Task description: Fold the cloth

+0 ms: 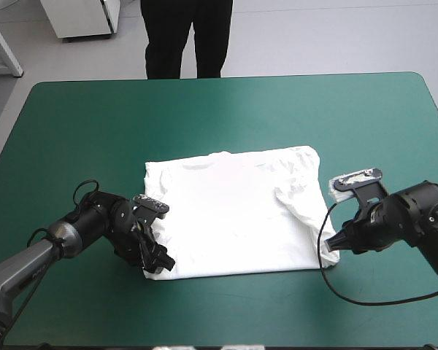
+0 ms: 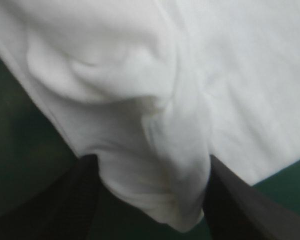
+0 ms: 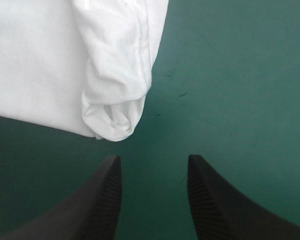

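**Left gripper (image 1: pixel 159 261) astride one near corner, right gripper (image 1: pixel 336 246) just short of the other**

Seen from above, the T-shirt (image 1: pixel 233 211) lies flat at the middle of the teal-green cover (image 1: pixel 226 109). Its long axis runs from 9 to 3 o'clock, and a sleeve (image 1: pixel 301 208) is turned in along its 3 o'clock side. The left gripper sits at the shirt's 7 o'clock corner and the right one at the 4 o'clock corner. Each arm is nearest its own corner, with the cloth spanning the gap between them.

In the left wrist view the black fingers (image 2: pixel 75 200) stand apart with a bunched fold of white cloth between them, not pinched. In the right wrist view the fingers (image 3: pixel 102 200) are likewise apart over bare cover. The sleeve's rolled end (image 3: pixel 115 117) lies just ahead of them, off toward the shirt side and not between them.

From both grippers the shirt's far edge lies toward 12 o'clock, so a fold would probably carry the near edge straight across the short axis. The right gripper likely has to advance toward 8 o'clock to reach its corner, while the left need only clamp.
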Robot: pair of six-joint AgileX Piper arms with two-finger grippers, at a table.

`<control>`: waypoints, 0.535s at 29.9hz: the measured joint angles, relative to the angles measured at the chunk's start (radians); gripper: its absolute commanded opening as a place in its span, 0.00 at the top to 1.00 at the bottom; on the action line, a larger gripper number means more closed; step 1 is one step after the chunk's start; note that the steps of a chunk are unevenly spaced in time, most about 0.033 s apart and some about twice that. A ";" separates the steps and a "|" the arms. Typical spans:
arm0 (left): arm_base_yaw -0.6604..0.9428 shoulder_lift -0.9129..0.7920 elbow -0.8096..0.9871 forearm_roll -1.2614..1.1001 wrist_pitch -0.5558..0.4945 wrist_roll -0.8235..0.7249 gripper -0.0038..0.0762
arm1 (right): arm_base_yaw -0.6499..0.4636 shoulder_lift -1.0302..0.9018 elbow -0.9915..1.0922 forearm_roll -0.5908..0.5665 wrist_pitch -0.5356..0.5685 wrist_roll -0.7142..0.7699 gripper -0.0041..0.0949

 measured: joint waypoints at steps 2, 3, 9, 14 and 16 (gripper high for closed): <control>0.000 -0.007 0.010 0.003 -0.014 0.000 0.57 | 0.000 0.000 0.049 0.003 -0.040 0.001 0.54; 0.000 -0.011 0.015 0.009 -0.022 0.000 0.61 | 0.000 0.000 0.075 0.005 -0.066 0.003 0.54; 0.006 -0.016 0.028 0.038 -0.043 0.000 0.81 | 0.000 0.000 0.180 0.023 -0.204 0.016 0.54; 0.008 -0.016 0.028 0.044 -0.050 0.002 0.89 | 0.000 0.001 0.227 0.069 -0.283 0.019 0.54; 0.008 -0.016 0.028 0.041 -0.051 0.009 0.90 | 0.000 0.012 0.233 0.089 -0.299 0.020 0.54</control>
